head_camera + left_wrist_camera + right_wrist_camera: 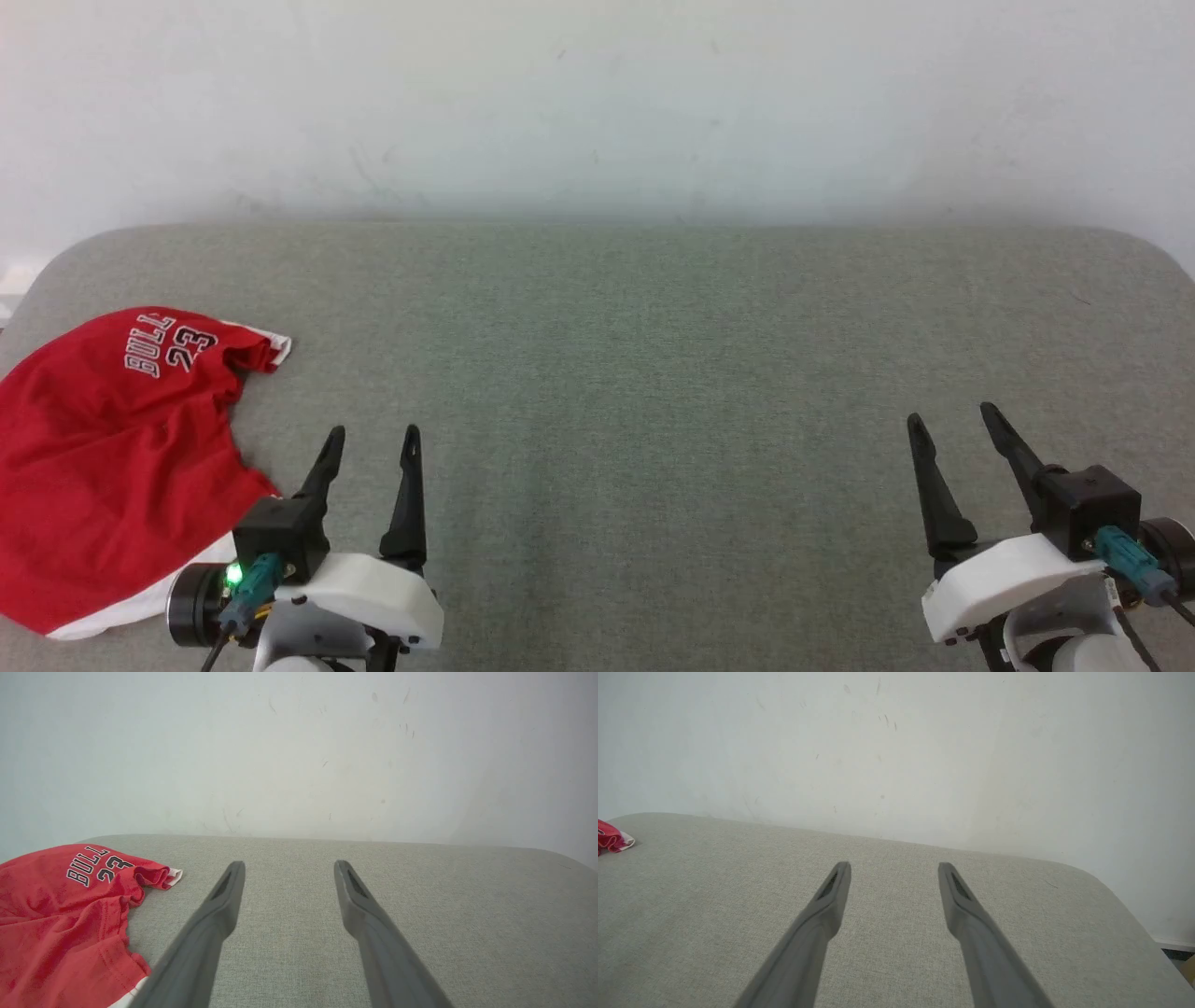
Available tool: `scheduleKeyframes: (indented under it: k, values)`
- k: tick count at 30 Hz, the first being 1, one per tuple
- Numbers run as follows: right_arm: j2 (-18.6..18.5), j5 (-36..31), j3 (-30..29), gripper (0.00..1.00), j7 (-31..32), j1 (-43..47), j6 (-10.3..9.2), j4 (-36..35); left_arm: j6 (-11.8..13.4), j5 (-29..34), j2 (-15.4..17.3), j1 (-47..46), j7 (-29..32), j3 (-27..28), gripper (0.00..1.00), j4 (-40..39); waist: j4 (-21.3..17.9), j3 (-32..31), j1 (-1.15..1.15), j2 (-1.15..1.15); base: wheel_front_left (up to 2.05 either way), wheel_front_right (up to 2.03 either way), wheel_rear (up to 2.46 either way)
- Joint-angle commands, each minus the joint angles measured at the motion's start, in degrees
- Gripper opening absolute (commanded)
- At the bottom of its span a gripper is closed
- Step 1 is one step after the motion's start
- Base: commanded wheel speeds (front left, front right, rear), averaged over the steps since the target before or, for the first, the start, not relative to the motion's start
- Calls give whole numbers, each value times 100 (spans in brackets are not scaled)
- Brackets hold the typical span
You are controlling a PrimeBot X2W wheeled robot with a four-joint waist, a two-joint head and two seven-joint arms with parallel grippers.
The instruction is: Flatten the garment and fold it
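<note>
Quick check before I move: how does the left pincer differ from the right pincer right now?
The left pincer sits right beside the red shorts; the right pincer is far across the grey padded surface from them. The left pincer points nearly straight up the head view; the right pincer leans leftward. Both are open and empty.

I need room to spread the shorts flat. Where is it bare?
The grey surface is bare between the left hand and right hand and back to the wall. Only its left end is crowded, by the red shorts.
</note>
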Motion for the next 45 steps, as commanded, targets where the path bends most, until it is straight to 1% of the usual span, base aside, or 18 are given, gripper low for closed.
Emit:
scheduleKeyframes:
  k: [1,9,18,35,36,37,45]
  values:
    - [8,30,-13,100,-65,-19,-2,0,46,-56,-4,-100,-46,-11,100,12,72,3,0,0,0,0,0]
    - [10,32,14,100,-132,-7,-2,-34,68,-148,-5,-92,-141,9,100,24,365,8,0,0,0,0,0]
    - [11,31,54,100,-197,8,-3,-36,77,-93,-6,-61,-249,24,100,91,757,35,0,0,0,0,0]
    - [15,-126,96,100,-259,-22,-4,-161,190,-317,-7,-81,-452,-7,100,178,1668,166,0,0,0,0,0]
    - [15,-126,96,100,-259,-22,-4,-161,190,-317,-7,-81,-452,-7,100,178,1668,166,0,0,0,0,0]
    - [15,-142,101,100,-262,-34,-4,-175,203,-348,-7,-80,-476,-8,100,186,1768,176,0,0,0,0,0]
    - [16,-204,111,100,-301,-96,-4,-182,240,-438,-8,-91,-572,30,100,189,2102,233,0,0,0,0,0]
